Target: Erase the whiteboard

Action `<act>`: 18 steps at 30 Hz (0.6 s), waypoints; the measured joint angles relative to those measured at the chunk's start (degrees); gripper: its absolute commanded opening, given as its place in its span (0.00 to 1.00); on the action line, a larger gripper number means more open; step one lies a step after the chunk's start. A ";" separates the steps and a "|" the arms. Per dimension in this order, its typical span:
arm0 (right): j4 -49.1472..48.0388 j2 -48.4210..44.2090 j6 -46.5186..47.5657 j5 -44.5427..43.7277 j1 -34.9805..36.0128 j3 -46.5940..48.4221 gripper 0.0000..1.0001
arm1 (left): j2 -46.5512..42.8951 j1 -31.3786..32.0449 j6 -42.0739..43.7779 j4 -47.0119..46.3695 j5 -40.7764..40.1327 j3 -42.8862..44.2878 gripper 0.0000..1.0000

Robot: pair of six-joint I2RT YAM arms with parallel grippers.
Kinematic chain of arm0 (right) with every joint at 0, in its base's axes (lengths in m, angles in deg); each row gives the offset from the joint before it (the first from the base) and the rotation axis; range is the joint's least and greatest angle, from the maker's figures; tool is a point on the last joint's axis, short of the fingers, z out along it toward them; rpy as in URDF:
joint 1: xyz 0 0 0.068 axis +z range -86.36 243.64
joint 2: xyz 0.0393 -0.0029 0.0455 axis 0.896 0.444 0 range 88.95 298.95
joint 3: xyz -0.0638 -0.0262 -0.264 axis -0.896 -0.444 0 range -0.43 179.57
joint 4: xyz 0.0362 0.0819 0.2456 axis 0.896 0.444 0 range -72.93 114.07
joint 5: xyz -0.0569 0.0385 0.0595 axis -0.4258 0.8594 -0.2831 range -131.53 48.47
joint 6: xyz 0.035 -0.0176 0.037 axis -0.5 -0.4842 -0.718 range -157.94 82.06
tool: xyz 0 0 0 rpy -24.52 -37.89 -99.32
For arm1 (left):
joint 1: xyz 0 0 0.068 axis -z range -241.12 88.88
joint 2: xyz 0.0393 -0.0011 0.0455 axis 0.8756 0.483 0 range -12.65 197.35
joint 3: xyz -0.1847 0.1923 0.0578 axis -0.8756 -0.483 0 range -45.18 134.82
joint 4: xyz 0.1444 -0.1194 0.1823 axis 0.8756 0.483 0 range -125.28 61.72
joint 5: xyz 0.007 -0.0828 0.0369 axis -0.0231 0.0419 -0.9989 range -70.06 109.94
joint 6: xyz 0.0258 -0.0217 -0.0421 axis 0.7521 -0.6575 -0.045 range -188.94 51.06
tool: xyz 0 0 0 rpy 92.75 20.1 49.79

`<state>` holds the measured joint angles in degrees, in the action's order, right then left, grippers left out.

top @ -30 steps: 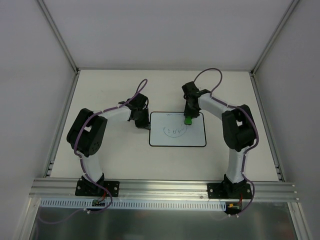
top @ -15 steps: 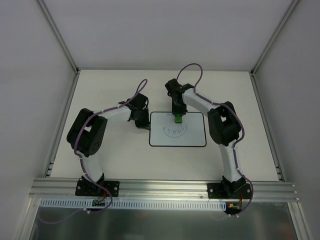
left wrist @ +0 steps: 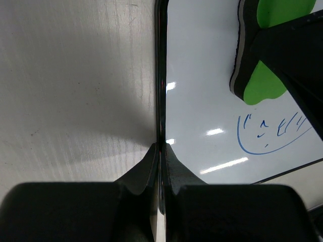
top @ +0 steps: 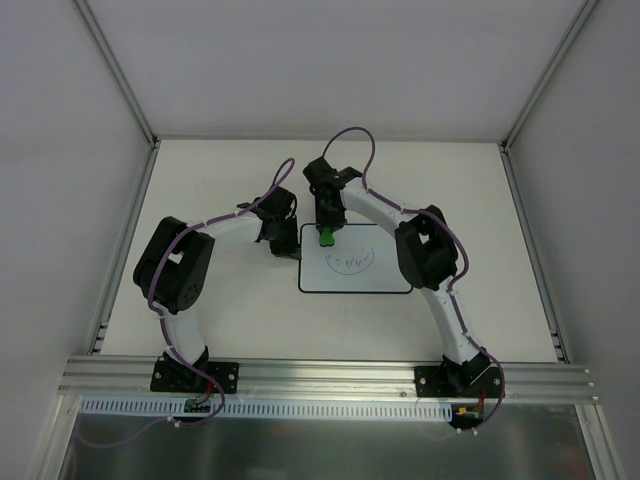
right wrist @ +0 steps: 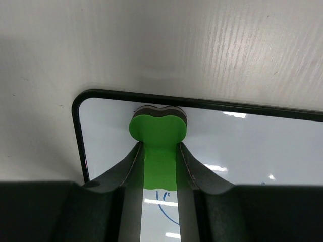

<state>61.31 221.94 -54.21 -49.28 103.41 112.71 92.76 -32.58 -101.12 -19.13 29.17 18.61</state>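
The whiteboard (top: 385, 275) lies flat on the table with a blue circular scribble (top: 350, 262) left of its middle. My left gripper (top: 297, 250) is shut on the board's left edge; in the left wrist view its fingertips (left wrist: 160, 146) pinch the black border of the whiteboard (left wrist: 202, 101). My right gripper (top: 325, 235) is shut on a green eraser (top: 325, 238) with a dark felt base. In the right wrist view the eraser (right wrist: 157, 128) sits on the whiteboard (right wrist: 252, 146) at its far left corner, between the jaws of the gripper (right wrist: 159, 147). The scribble (right wrist: 166, 201) shows just in front of the eraser.
The board rests on a cream tabletop (top: 220, 180) enclosed by white walls with metal frame posts. An aluminium rail (top: 320, 375) runs along the near edge by the arm bases. The right arm's elbow (top: 425, 255) hangs over the board's right end.
My right gripper has carried the eraser leftward along the board's far edge, from right of the middle to the far left corner. The left gripper has stayed on the board's edge.
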 measured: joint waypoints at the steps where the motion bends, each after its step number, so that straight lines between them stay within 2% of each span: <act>1: -0.07 0.00 -0.02 0.11 -0.07 -0.11 0.00 | 0.00 0.00 -0.02 0.00 0.00 0.00 0.00; 5: -3.48 -2.67 -0.68 1.25 -1.31 -5.11 0.00 | 0.00 0.00 -0.13 0.00 -0.02 0.00 0.00; 9: -8.15 -10.91 -0.81 2.16 -4.98 -18.53 0.00 | -0.04 0.00 -0.46 0.00 -0.04 -0.04 0.00; 13: -8.63 -19.50 0.02 0.66 -11.63 -30.80 0.00 | -0.07 0.00 -0.79 0.00 -0.04 -0.04 0.00; 16: -9.20 -23.65 0.76 -0.57 -15.47 -36.61 0.00 | -0.07 0.00 -1.09 0.02 -0.07 -0.04 0.00; 18: -10.64 -25.09 0.94 -0.57 -15.65 -38.84 0.00 | -0.07 0.00 -1.27 0.02 -0.04 -0.04 0.00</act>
<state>50.67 196.84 -53.27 -49.84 87.76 73.87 92.69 -32.58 -102.39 -19.11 29.13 18.57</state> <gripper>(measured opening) 0.292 0.011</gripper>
